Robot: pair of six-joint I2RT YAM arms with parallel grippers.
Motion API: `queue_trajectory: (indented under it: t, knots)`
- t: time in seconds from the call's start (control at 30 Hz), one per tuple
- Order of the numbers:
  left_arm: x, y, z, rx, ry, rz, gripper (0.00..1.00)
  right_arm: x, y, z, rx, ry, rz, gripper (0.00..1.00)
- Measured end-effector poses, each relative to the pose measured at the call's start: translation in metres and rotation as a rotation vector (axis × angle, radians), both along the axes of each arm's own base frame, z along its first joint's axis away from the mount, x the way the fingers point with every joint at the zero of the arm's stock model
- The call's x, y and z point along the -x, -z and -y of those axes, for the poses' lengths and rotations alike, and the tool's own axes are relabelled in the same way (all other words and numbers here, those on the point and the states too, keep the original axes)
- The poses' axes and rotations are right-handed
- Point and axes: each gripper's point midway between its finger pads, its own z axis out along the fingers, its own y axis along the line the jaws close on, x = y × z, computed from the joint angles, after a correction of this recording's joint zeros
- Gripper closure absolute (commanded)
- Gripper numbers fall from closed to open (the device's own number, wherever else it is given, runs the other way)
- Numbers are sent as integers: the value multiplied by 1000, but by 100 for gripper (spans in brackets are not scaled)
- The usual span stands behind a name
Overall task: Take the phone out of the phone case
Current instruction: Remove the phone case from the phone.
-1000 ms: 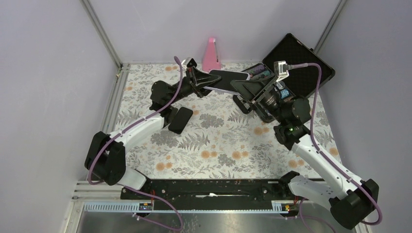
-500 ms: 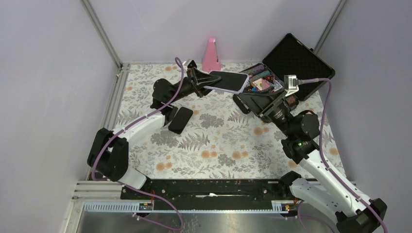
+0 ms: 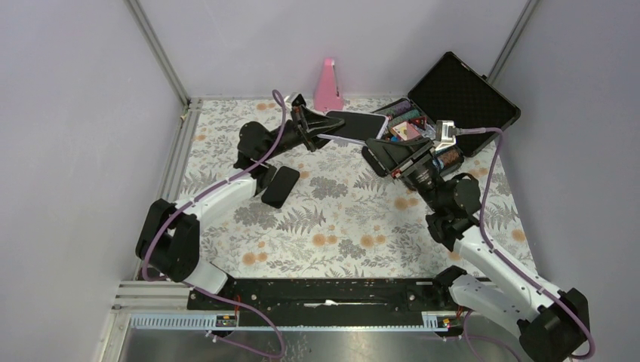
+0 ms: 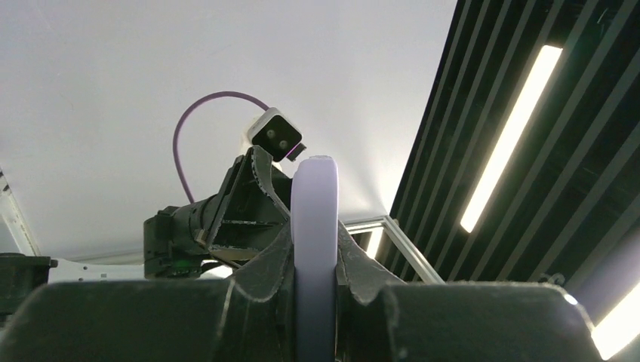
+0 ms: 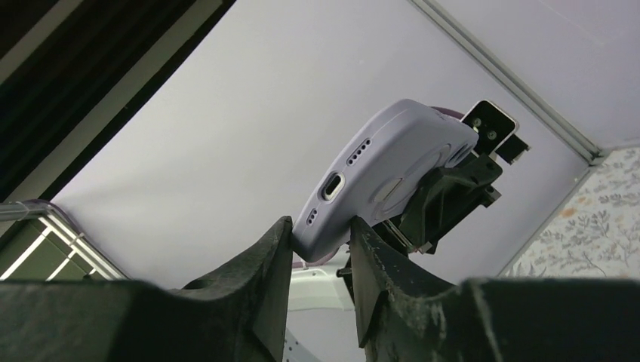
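Observation:
The phone (image 3: 355, 125), black screen up, sits in a lavender phone case (image 3: 341, 140) and is held in the air over the back of the table. My left gripper (image 3: 313, 130) is shut on its left end; in the left wrist view the case's edge (image 4: 315, 219) stands pinched in the left gripper (image 4: 315, 264). My right gripper (image 3: 380, 148) is at the phone's near right corner. In the right wrist view the case (image 5: 385, 177) shows its port end, and the right gripper (image 5: 321, 234) has both fingers pressed against that corner.
An open black hard case (image 3: 460, 94) holding several small items lies at the back right, just behind the right arm. A pink cone-shaped object (image 3: 328, 84) stands at the back wall. A flat black pad (image 3: 281, 186) lies on the floral mat (image 3: 332, 226) beside the left arm.
The right gripper pulled back to the right, then came in at the phone's corner and closed from wide open onto it. The left gripper and phone stayed put.

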Motion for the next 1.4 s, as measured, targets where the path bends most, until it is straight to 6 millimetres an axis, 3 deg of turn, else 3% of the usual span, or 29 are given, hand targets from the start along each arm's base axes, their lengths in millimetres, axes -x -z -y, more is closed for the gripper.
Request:
queue_trajectory:
  t: [0.07,0.27,0.67,0.93,1.1,1.13,1.2,1.27,1.33,1.4]
  knots:
    - [-1,0,1,-3,-6,-5,100,-2,-1,-1,-17,3,22,100]
    - [-3,-21,-4,26,-33,-7,100,-5,-26,-7,-58,-19,123,100]
    - [33,-90,-15,151,-16,176,100,39,-90,-23,-11,-189,457,100]
    - [51,-99,-15,161,25,214,100,63,-95,-28,43,-287,574,100]
    - [56,-102,-7,166,55,223,100,63,-90,-32,46,-327,563,100]
    - [57,-102,-6,167,61,224,100,62,-87,-33,48,-339,547,97]
    - [58,-102,-4,167,64,221,100,58,-81,-38,60,-361,505,57]
    - [53,-98,-3,159,60,211,100,55,-73,-41,77,-375,453,26]
    - [46,-88,0,131,67,190,100,52,-62,-42,97,-365,400,14]
    - [40,-77,2,93,78,163,100,51,-47,-40,122,-335,344,10]
